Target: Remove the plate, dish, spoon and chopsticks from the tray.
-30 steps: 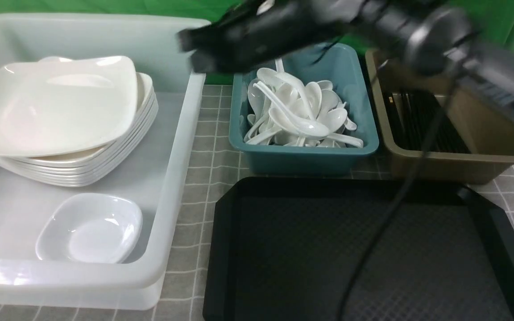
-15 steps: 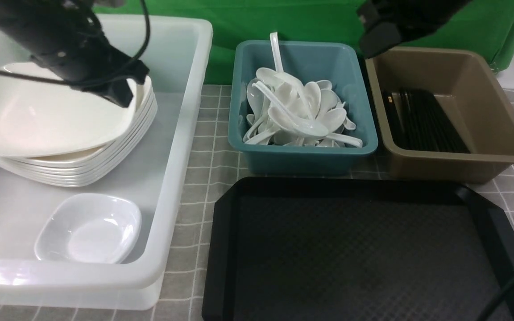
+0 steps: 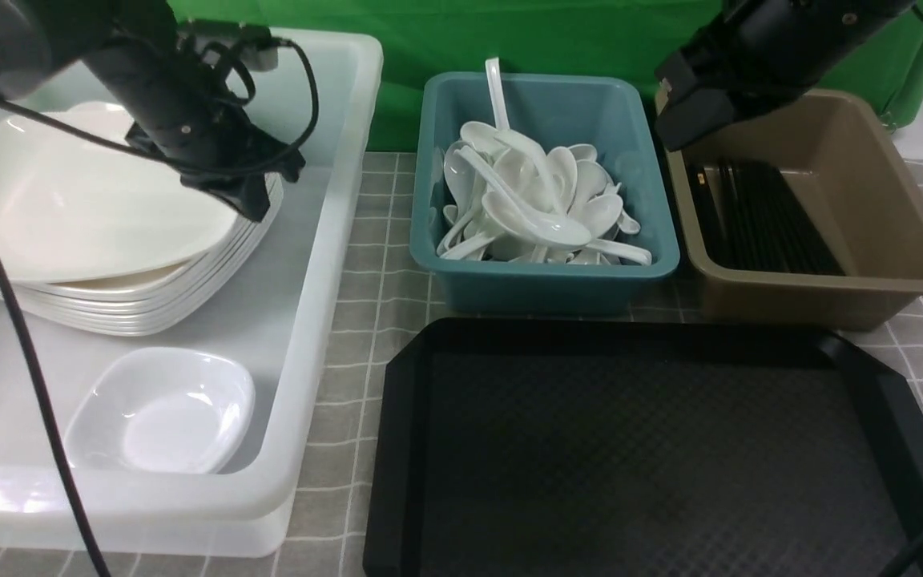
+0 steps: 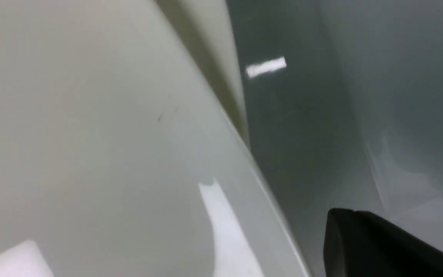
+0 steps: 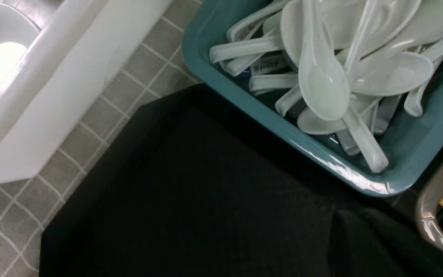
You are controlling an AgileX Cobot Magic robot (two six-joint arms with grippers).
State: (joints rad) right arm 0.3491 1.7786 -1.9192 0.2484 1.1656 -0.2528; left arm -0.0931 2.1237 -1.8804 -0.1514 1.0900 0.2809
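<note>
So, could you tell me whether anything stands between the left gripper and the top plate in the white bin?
Nothing visible does. The left gripper hangs at the right corner of the top plate; its wrist view shows only bare plate and the wall of the white bin. Contact cannot be told.

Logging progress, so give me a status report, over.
Left end effector shut over plates; right end effector shut by brown bin. Tray bare. Nothing blocking.

Staged lab bench: green backdrop [image 3: 525, 36], checked cloth [image 3: 381, 272], bins [image 3: 550, 290] sorting spoons [image 3: 542, 200], chopsticks [image 3: 774, 216], plates [image 3: 93, 208].
</note>
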